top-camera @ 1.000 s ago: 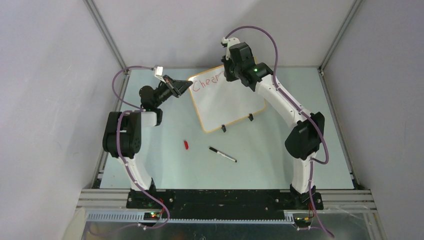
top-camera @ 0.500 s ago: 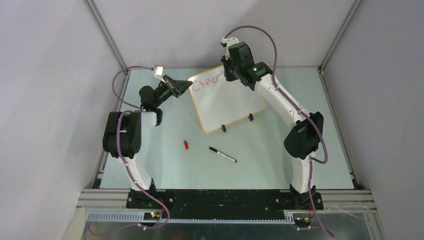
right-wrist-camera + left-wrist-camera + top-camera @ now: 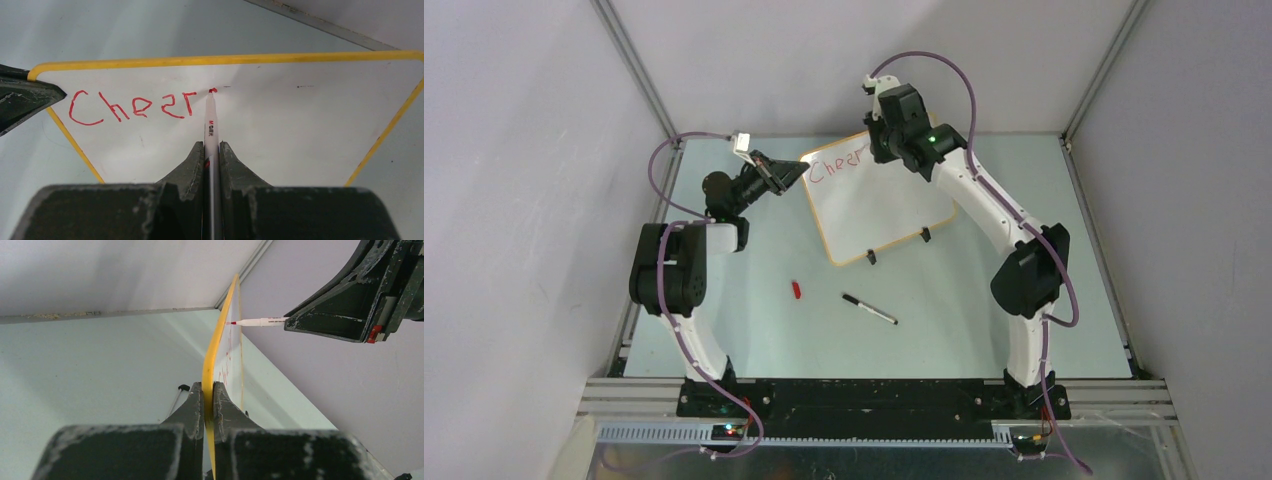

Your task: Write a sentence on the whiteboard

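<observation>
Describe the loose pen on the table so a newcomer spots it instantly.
Find the whiteboard at the back of the table. In front of it, toward the near edge, a thin pen lies flat. Unlike the small red cap on its left, it is long, white and black-ended.

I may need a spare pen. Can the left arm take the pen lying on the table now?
Probably not: the left gripper is shut on the whiteboard edge. The pen itself lies in the open.

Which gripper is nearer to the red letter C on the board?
Left. The left gripper clamps the corner of the board right beside the C. The right gripper holds the marker, whose tip is just past the r, at the word's far end.
</observation>
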### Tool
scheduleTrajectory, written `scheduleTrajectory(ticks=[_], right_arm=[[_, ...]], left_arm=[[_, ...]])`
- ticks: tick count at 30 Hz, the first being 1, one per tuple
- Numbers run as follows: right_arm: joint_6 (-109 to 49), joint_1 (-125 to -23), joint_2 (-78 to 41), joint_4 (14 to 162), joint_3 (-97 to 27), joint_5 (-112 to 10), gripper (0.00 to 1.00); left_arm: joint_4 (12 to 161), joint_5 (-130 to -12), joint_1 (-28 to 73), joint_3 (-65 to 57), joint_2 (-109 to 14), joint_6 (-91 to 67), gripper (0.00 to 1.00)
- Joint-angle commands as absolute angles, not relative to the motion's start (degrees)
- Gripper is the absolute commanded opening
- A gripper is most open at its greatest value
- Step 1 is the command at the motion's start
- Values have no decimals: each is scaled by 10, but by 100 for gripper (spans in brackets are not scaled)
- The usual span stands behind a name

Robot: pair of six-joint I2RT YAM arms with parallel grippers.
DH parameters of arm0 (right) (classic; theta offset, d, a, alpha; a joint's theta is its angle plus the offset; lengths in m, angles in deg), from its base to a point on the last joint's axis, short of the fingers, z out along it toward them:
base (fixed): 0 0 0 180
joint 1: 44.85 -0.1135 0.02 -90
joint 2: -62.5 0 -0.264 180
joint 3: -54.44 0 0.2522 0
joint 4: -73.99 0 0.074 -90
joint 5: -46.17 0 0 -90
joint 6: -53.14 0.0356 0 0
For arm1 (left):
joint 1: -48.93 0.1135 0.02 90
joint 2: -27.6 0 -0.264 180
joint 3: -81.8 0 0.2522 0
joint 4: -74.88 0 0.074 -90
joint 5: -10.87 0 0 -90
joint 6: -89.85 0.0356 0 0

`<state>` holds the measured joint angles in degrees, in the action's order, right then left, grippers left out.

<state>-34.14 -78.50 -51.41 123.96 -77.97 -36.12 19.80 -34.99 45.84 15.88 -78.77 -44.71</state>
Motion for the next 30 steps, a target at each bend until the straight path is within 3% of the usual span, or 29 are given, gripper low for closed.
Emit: scheduleTrajectory(ticks=[1,30], right_arm=[[-350,-792,-526,1233,-806,-366,0],[-347,-789,-498,1232,-755,-347,0]], left_arm=[[177,-321,452,168,-776,-401,0],[176,-322,452,169,-775,-401,0]])
